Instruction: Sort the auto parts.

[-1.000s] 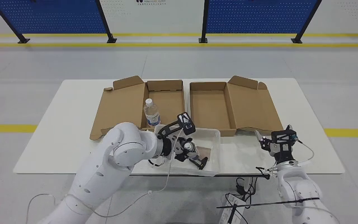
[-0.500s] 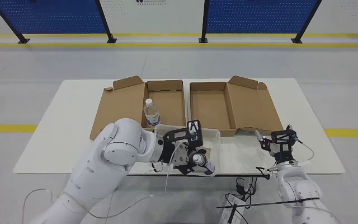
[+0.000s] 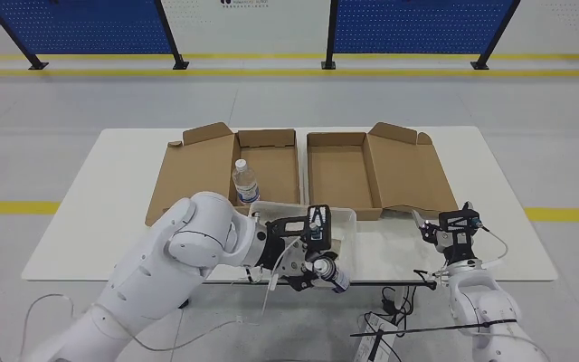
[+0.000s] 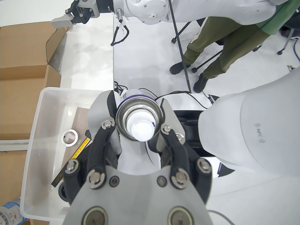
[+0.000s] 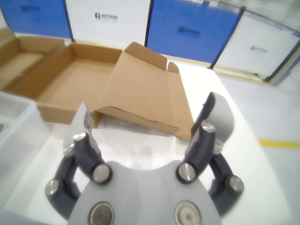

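Now my left tool (image 4: 138,104) pinches the aerosol can (image 4: 140,124) over the near edge of the clear bin (image 4: 32,127). I should grip firmly, clear the rim, then carry it to a far cardboard box (image 3: 271,167).

A white table (image 3: 90,199) carries an upright plastic water bottle (image 3: 244,183) left of its middle. Blue partition panels (image 3: 90,25) stand behind; a yellow floor line (image 3: 16,207) runs beside it.
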`<state>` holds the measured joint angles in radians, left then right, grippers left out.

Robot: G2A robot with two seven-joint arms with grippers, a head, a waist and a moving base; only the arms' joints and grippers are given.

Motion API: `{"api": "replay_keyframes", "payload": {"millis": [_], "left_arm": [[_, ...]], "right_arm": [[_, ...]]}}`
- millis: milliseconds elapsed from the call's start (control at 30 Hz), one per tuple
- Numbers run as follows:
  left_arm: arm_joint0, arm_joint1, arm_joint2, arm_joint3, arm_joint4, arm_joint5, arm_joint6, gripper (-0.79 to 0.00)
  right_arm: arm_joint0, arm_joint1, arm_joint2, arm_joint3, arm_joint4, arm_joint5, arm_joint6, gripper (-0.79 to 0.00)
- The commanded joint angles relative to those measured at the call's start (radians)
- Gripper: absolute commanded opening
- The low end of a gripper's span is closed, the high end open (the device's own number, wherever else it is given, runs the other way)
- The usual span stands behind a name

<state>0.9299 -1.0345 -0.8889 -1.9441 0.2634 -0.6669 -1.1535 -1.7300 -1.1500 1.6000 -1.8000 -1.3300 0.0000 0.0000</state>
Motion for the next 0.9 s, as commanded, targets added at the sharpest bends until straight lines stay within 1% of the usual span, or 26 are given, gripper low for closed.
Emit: {"api": "replay_keyframes", "payload": {"millis": [0,233,467,733,867], "left_arm": [[-0.003,0.007,0.012,0.006,0.0,-0.008,0.008,-0.785],[-0.011,0.027,0.043,0.039,0.009,-0.022,0.022,-0.785],[-0.017,0.036,0.045,0.059,0.018,-0.014,0.025,-0.785],[-0.019,0.037,0.052,0.124,0.092,0.04,0.051,-0.785],[-0.025,0.035,0.059,0.153,0.138,0.084,0.063,-0.785]], "right_arm": [[0.0,0.0,0.0,0.0,0.0,0.0,0.0,0.0],[0.0,0.0,0.0,0.0,0.0,0.0,0.0,0.0],[0.0,0.0,0.0,0.0,0.0,0.0,0.0,0.0],[0.0,0.0,0.0,0.0,0.0,0.0,0.0,0.0],[0.0,0.0,0.0,0.0,0.0,0.0,0.0,0.0]]}}
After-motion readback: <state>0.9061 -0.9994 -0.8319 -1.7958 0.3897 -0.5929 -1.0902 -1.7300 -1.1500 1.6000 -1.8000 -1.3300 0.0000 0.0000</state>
